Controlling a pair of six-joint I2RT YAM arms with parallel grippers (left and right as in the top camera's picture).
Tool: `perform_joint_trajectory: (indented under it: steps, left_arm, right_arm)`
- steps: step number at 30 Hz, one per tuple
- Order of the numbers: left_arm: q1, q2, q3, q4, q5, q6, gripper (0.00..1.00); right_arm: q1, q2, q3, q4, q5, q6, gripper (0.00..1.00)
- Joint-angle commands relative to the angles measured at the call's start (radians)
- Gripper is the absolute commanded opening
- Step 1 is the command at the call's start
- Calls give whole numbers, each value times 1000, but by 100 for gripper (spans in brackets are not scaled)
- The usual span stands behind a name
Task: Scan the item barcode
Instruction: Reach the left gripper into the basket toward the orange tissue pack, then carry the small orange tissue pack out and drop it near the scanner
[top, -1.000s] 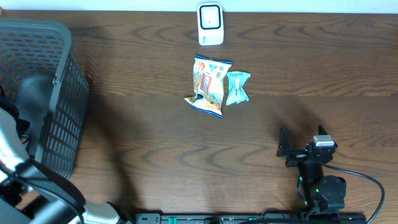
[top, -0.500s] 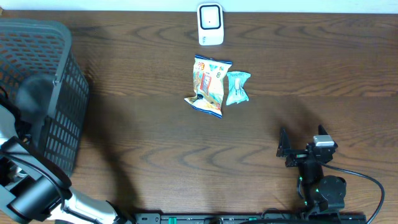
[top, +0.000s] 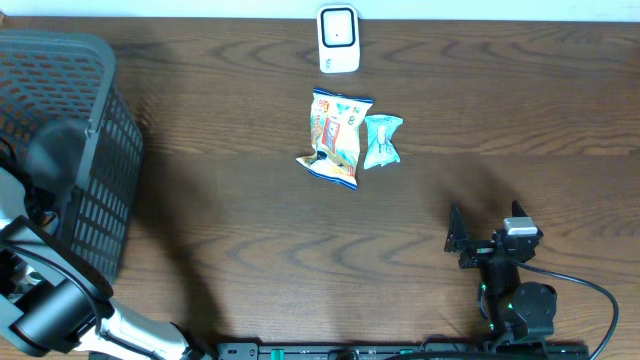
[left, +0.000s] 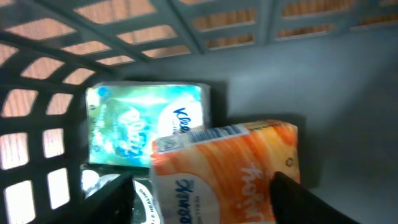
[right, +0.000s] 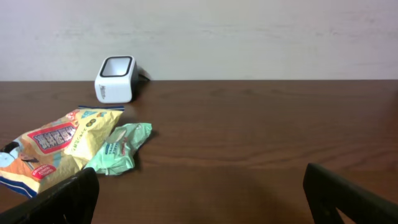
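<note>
My right arm (top: 512, 285) looks black, dotted with green lights, with a black cable (top: 612, 300). My left arm (top: 48, 315) mixes black and white.

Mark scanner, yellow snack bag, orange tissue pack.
scanner (top: 339, 38), overhead, middle of its top face
yellow snack bag (top: 335, 138), overhead, middle of its front
orange tissue pack (left: 224, 171), left wrist, its printed face

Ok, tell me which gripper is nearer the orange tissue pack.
Left. The left gripper straddles the orange tissue pack inside the basket; the right gripper sits far across the table.

The orange pack (left: 227, 174) is blurred and cut off at the left wrist view's bottom edge.
</note>
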Motion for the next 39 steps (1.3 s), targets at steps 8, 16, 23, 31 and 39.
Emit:
perform_joint_trajectory:
  steps: [8, 16, 23, 31, 39]
  left_arm:
    - [2, 16, -26, -12, 50, 4, 66]
    - [2, 17, -83, 37, 49, 4, 19]
    - [2, -30, -56, 19, 46, 4, 7]
    - [1, -330, -32, 51, 47, 3, 7]
    - [-11, -630, -32, 216, 519, -79, 7]
  right_arm:
    - [-9, -6, -1, -4, 2, 10, 99]
    - [-9, -6, -1, -4, 2, 10, 99]
    - [-9, -6, -1, -4, 2, 10, 99]
    - [-9, -6, -1, -4, 2, 10, 99]
    - [-9, -6, -1, -4, 2, 10, 99]
